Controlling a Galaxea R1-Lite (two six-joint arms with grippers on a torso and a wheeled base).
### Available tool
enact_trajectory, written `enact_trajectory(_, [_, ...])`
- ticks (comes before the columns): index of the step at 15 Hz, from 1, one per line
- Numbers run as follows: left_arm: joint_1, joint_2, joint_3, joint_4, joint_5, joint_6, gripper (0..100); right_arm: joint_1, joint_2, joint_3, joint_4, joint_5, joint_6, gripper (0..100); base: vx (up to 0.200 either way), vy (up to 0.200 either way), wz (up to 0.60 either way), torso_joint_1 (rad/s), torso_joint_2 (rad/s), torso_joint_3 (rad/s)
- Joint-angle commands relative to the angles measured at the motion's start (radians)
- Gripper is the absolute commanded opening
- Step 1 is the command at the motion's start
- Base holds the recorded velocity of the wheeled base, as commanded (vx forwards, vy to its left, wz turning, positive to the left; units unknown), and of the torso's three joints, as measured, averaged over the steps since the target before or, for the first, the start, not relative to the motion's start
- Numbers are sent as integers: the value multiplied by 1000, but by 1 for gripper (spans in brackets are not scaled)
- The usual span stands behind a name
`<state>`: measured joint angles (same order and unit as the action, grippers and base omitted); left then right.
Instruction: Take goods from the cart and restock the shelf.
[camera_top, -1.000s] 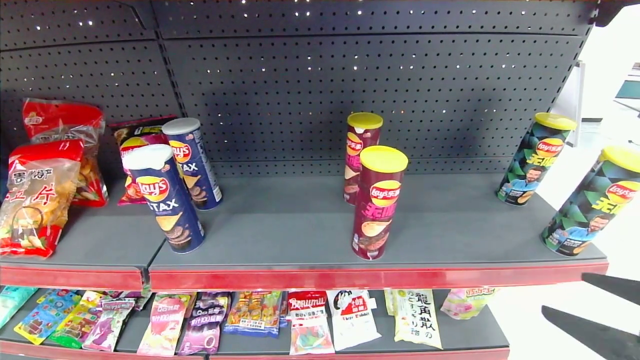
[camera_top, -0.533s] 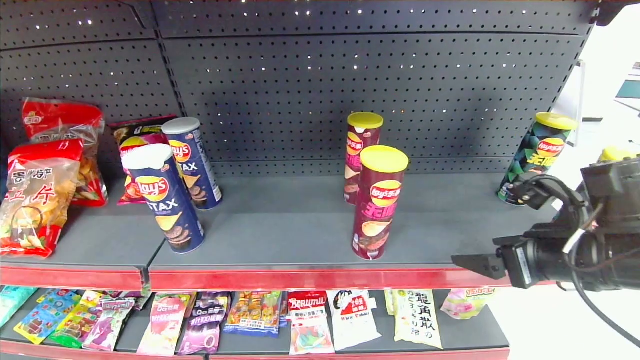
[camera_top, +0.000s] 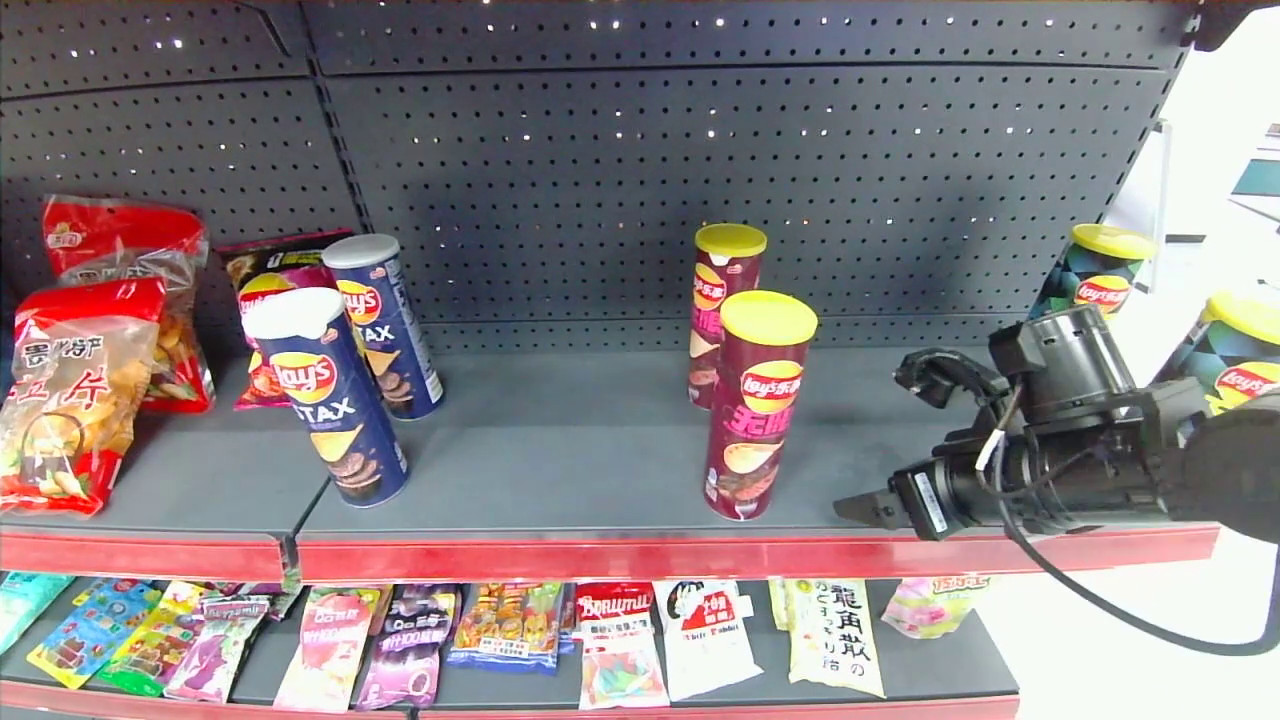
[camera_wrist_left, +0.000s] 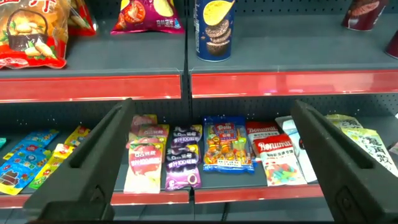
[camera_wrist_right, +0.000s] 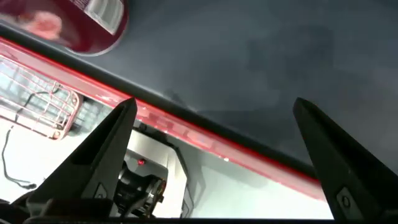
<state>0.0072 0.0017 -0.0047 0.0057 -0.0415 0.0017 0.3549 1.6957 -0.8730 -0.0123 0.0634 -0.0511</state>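
While the right arm (camera_top: 1050, 470) lies level across the right end of the upper shelf (camera_top: 560, 440), the right jaws point along the shelf's red front lip (camera_top: 600, 555), spread wide apart with nothing between them. Just ahead of their tips stands the front maroon can (camera_top: 760, 405), upright near the lip and untouched. A second maroon can (camera_top: 725, 310) stands deeper in, farther from the jaws. Behind the arm, one green can (camera_top: 1098, 268) stands by the back panel (camera_top: 700, 150) and another green can (camera_top: 1238, 350) stands nearer the lip, both partly hidden.

The left jaws are likewise apart and empty. They face the flat packets (camera_wrist_left: 227, 146) on the lower shelf (camera_wrist_left: 249, 194), with a blue can (camera_wrist_left: 213, 31) on the shelf above them.

A second ago only the right jaws' tips showed at the lower right corner. Half a second ago the arm was in, covering the nearer green can. Now it sits deeper, its tips closer to the front maroon can. The cans have not moved.

The shelf is dark grey and the back panel is perforated. Well beyond the right jaws stand two blue cans and the red snack bags (camera_top: 75, 390). Below the lip, a red wire frame (camera_wrist_right: 37, 109) stands on a pale floor.
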Motion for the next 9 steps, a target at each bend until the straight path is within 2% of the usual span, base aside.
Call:
enact_trajectory(1, [0, 1, 0, 0, 0, 0, 100, 18, 64, -31, -1, -7, 0, 100, 0, 0, 0, 0, 0, 0])
enact_trajectory(9, [0, 1, 0, 0, 0, 0, 100, 47, 157, -126, -1, -19, 5, 100, 0, 0, 0, 0, 0, 0])
